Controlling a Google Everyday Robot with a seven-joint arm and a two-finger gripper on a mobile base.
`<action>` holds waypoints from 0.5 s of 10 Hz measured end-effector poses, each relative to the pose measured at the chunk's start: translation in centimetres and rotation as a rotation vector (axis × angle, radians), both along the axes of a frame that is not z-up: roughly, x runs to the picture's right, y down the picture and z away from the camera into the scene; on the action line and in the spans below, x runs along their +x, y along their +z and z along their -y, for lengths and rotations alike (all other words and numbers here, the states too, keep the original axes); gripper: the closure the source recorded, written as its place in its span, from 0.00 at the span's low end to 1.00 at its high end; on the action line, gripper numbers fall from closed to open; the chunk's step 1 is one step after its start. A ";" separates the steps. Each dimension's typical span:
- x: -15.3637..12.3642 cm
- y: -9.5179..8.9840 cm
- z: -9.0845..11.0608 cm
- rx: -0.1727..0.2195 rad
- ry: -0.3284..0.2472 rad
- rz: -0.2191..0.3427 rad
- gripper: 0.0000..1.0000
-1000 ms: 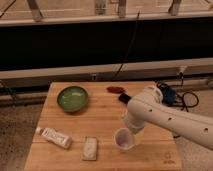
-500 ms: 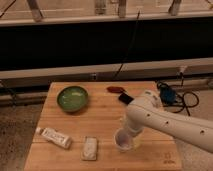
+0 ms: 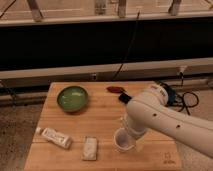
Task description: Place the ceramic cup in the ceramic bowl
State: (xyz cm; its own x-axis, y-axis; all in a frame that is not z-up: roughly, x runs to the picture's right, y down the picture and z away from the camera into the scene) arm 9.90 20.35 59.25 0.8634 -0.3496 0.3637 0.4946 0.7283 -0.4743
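Counter: wooden counter (image 3: 105,120) in front of a dark wall with a pale ledge.
Camera view, change: my arm has risen higher over the ceramic cup (image 3: 123,142) since a second ago; the cup has not shifted.
Gripper: the gripper (image 3: 127,134) sits well above the cup's rim, mostly hidden under the wrist.
Fingers: spread fully wide, gripping nothing.
Cup: upright, front right of centre, well apart from the ceramic bowl (image 3: 72,98) at back left.
Meaning: I judge the approach unfinished and the grasp still ahead.
Count: one cup, one bowl, one printed tube (image 3: 55,137), one flat packet (image 3: 89,148), one red object (image 3: 115,89).
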 end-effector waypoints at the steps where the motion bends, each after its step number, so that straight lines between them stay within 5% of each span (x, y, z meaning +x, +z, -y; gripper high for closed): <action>1: -0.1 -1.6 -0.8 -0.004 -0.017 0.008 0.20; 3: -0.1 -3.2 -2.5 -0.014 -0.035 0.023 0.20; 5: 0.0 -2.0 -4.3 -0.024 -0.041 0.037 0.20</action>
State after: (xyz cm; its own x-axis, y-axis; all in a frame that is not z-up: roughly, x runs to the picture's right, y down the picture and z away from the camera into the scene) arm 9.94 24.63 57.25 0.8343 -0.3752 0.4040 0.5414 0.6959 -0.4718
